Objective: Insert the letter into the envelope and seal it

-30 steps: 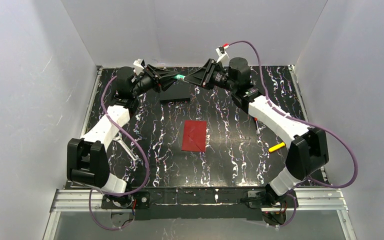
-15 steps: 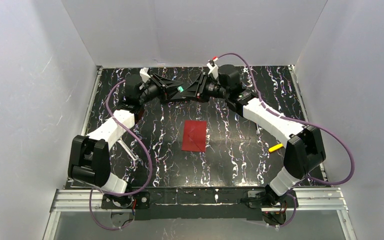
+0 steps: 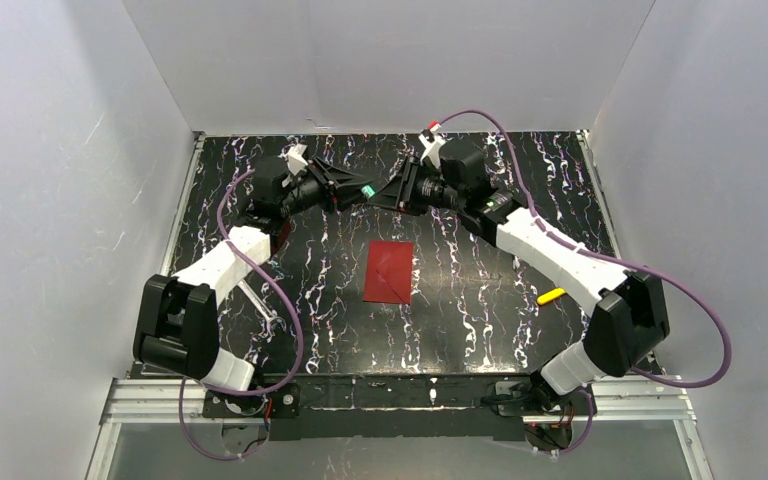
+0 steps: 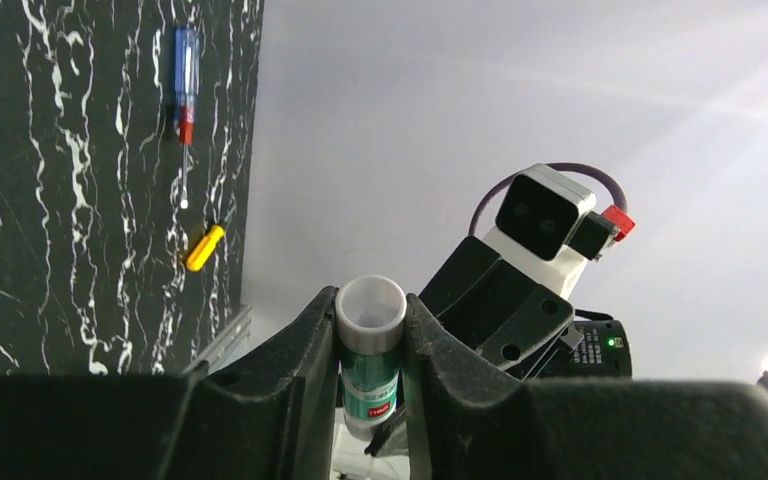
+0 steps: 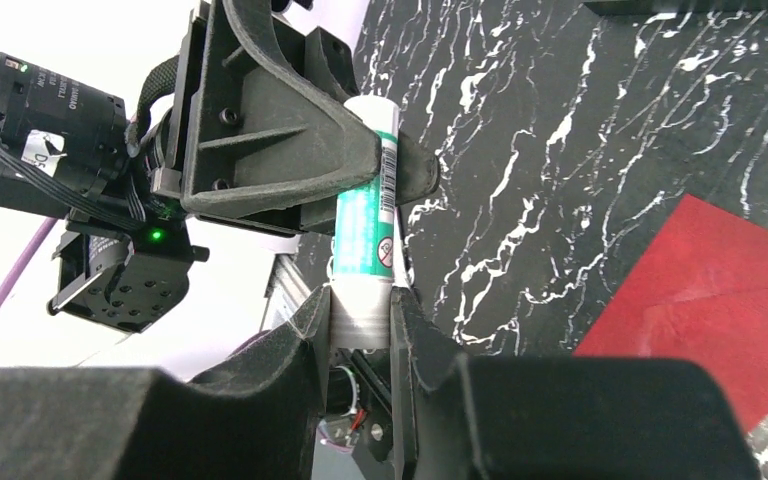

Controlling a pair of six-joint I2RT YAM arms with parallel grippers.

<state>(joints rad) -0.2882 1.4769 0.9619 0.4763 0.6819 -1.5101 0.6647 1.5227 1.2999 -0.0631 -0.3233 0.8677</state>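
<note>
From above, the envelope (image 3: 390,272) lies flat in the middle of the table (image 3: 480,300), no letter in sight, so it is probably inside already; beyond it the left fingers (image 3: 356,192) and right fingers (image 3: 384,193) meet on a glue stick (image 3: 367,190) held clear of the table. The left wrist view shows its fingers clamped narrow on the green barrel, white end poking out; the right wrist view shows its fingers pinching the stick's grey end, likely the cap, so uncapping, gluing and closing the flap look left to do.
</note>
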